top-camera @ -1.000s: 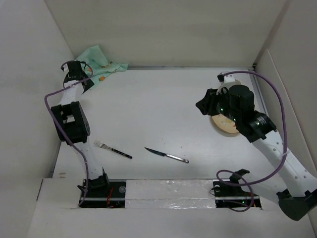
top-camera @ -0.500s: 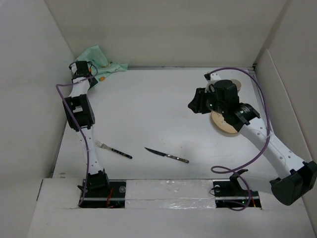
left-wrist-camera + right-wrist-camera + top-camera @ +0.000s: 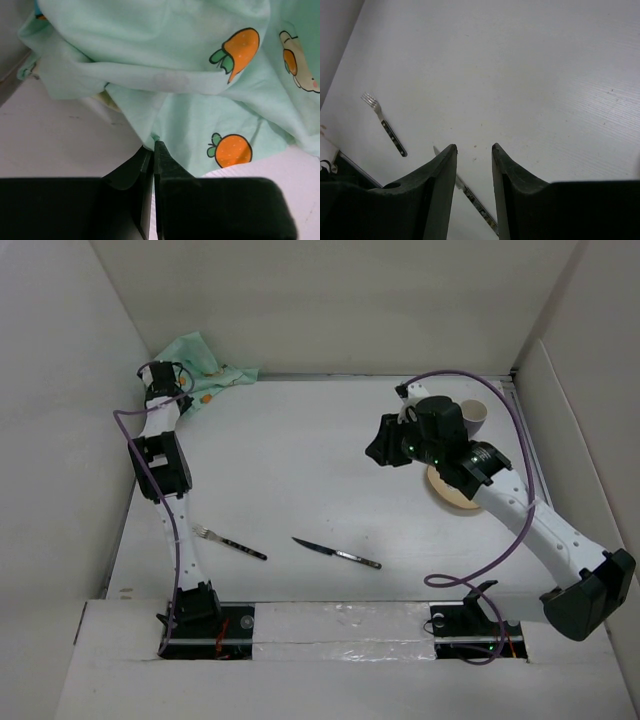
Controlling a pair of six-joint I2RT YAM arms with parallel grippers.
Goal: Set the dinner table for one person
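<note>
On the white dinner table (image 3: 300, 455), a crumpled mint-green placemat (image 3: 203, 362) with carrot prints lies in the far left corner. My left gripper (image 3: 166, 381) is at its near edge. In the left wrist view the gripper (image 3: 153, 145) is shut, with a fold of the placemat (image 3: 175, 80) pinched at its tips. My right gripper (image 3: 381, 451) hovers over the table's right half, left of a tan plate (image 3: 450, 494). It stands open (image 3: 474, 147) with nothing in it. A fork (image 3: 228, 541) and a knife (image 3: 336, 554) lie near the front edge.
A white cup (image 3: 475, 416) stands behind the plate at the far right. The right arm covers part of the plate. White walls close in the table on the left, back and right. In the right wrist view the fork (image 3: 385, 126) and knife (image 3: 473, 200) lie below.
My left gripper has shut on the placemat's edge. The right arm has swung left and away from the plate, uncovering the cup, and its jaws have narrowed a little.
</note>
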